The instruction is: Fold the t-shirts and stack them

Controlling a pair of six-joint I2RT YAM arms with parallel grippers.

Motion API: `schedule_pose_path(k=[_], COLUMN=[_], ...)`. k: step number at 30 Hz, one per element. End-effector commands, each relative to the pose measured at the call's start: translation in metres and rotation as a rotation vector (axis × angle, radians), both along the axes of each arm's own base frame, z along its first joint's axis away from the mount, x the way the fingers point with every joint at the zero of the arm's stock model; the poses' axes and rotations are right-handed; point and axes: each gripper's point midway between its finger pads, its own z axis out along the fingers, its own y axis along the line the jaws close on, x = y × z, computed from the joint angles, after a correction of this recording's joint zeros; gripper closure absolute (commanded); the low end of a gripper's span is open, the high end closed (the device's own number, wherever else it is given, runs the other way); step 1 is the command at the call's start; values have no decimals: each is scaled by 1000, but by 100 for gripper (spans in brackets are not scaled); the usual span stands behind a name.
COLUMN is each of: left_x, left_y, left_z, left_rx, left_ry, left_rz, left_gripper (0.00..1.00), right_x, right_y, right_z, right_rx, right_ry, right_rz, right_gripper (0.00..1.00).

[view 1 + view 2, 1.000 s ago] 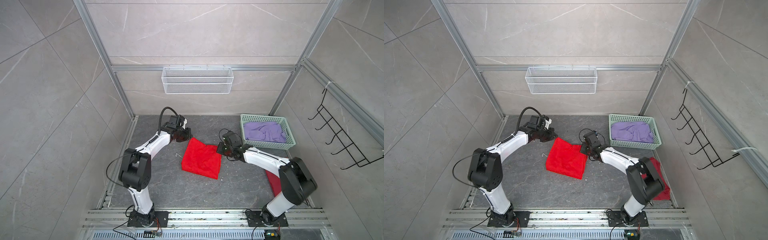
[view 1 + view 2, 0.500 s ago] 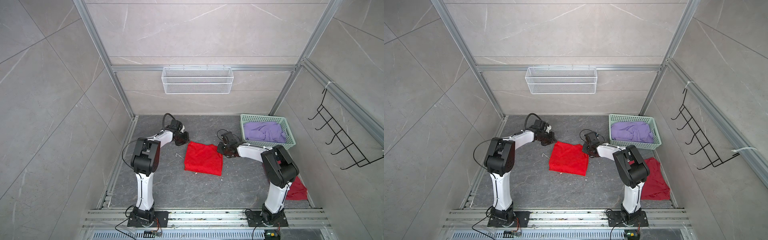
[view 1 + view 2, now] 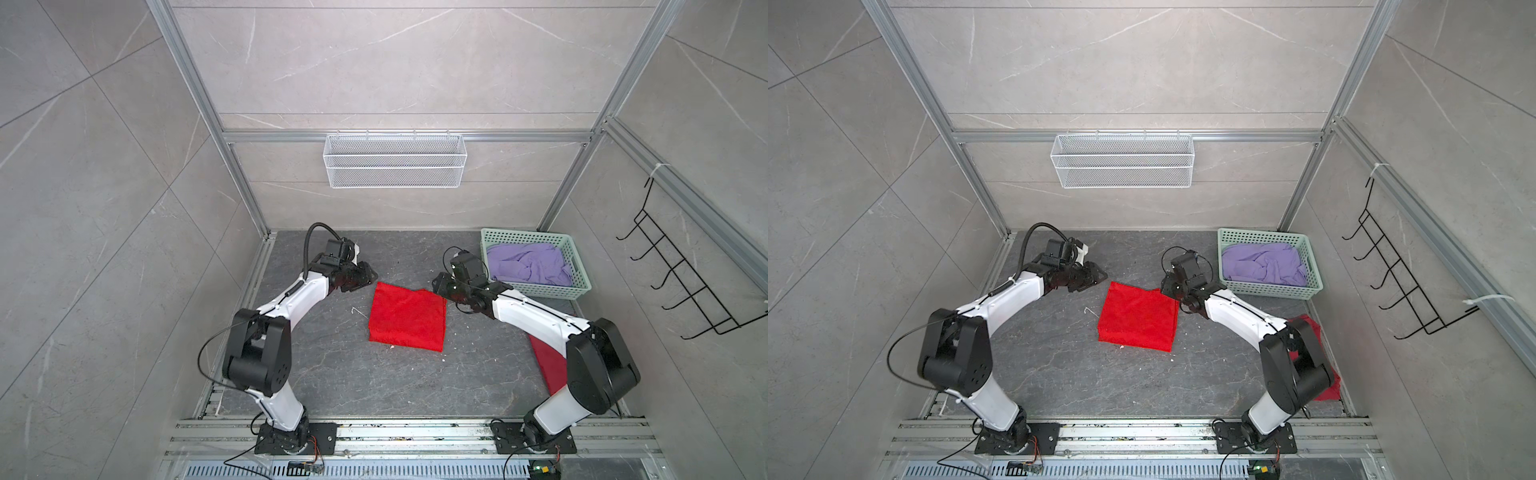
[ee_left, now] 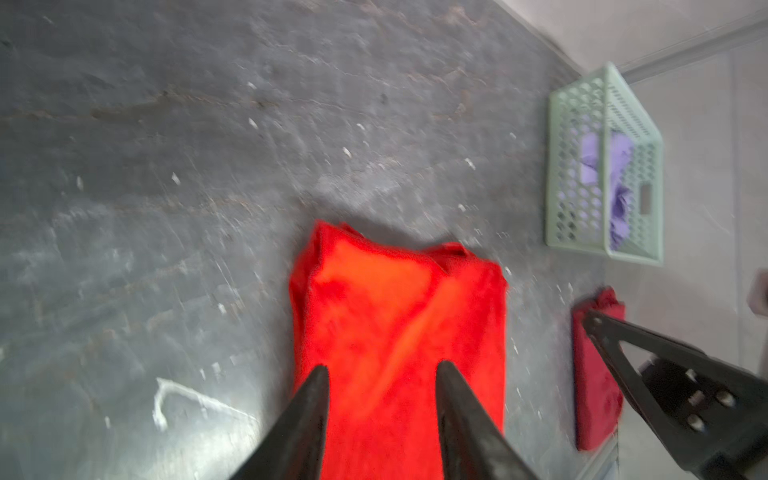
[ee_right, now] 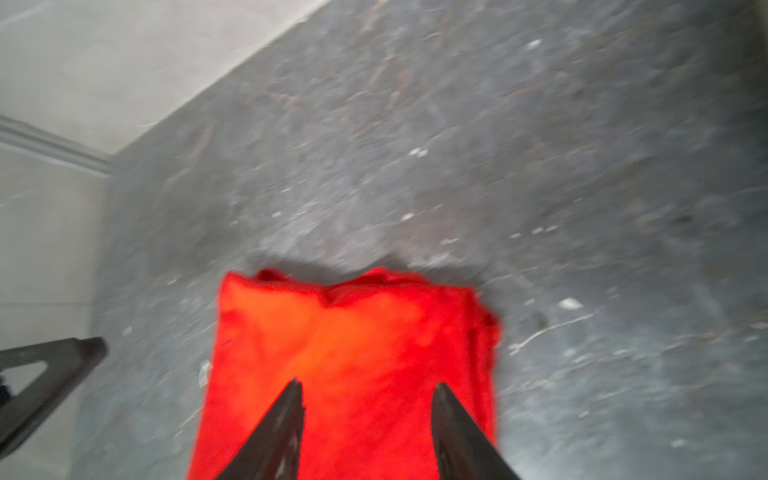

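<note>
Red cloth sits near the middle of the grey stone-patterned tabletop (image 3: 332, 374): the bright red t-shirt (image 3: 407, 318) (image 3: 1138, 318) lies folded into a flat, roughly square bundle, a little nearer the far edge than the near one. Its layered edges show at the end farthest from both wrist cameras (image 4: 399, 332) (image 5: 353, 374), though both wrist views are blurred.

In both top views the left pincer (image 3: 368, 276) (image 3: 1098, 274) hangs just off the bundle's far left corner, apart from the cloth. In the left wrist view its two dark fingers (image 4: 305, 415) stand apart with nothing between them but the shirt lying below, so the left pincer (image 4: 382, 368) is open and empty.

The right pincer (image 3: 438, 286) (image 3: 1167, 286) is at the bundle's far right corner. In the right wrist view (image 5: 368, 384) its fingers (image 5: 457, 428) are likewise spread with no cloth pinched between them. The tips do not touch the fabric.

The darker red t-shirt (image 3: 548, 361) (image 3: 1329, 386) lies along the right edge of the tabletop, towards the near right corner, partly hidden behind the right arm. The lavender t-shirt (image 3: 528, 266) (image 3: 1262, 264) is crumpled inside the mint-green perforated basket (image 3: 540, 293) (image 3: 1271, 291), which stands in the far right corner.
</note>
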Motion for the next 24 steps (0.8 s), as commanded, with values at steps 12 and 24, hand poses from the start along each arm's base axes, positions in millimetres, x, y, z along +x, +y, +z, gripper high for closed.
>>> schedule_pose_path(k=[12,24], left_x=[-97,-134], left_y=[-37,-1], left_z=[-59,-155], left_rx=[-153,-19], left_ry=[199,416], left_rz=[-13,136], left_gripper=[49,50], right_x=[-106,-138], right_y=[24,-21], right_z=[-77,-142], right_rx=[26,-171], right_ry=[245,340], right_rz=[54,-21], right_gripper=[48,48])
